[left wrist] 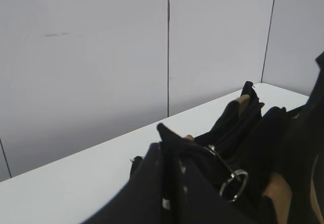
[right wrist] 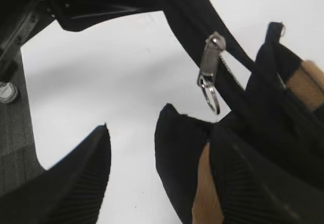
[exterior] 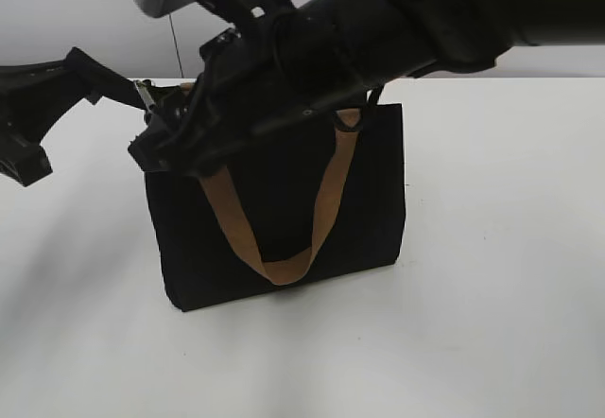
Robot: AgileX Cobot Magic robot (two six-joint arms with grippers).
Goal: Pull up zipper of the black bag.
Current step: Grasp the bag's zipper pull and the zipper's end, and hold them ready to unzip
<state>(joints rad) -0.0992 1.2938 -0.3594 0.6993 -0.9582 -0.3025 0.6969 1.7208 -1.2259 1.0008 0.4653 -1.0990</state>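
Note:
The black bag (exterior: 284, 200) stands upright on the white table, one tan handle hanging down its front. My left gripper (exterior: 87, 66) is shut on the black fabric end of the zipper (exterior: 118, 85) and holds it taut out to the left of the bag's top corner; the left wrist view shows the fingers (left wrist: 174, 158) clamped on that strip. The silvery pull tab (right wrist: 208, 64) sits on the stretched strip near the bag's left end, and its ring also shows in the left wrist view (left wrist: 234, 184). My right gripper (right wrist: 152, 133) is open at that top left corner (exterior: 161, 148), just below the pull tab.
The white table (exterior: 492, 276) runs to a grey wall behind. My right arm (exterior: 406, 11) crosses over the bag's top from the upper right and hides most of the zipper line. The tan handle (right wrist: 205, 193) lies against my right finger.

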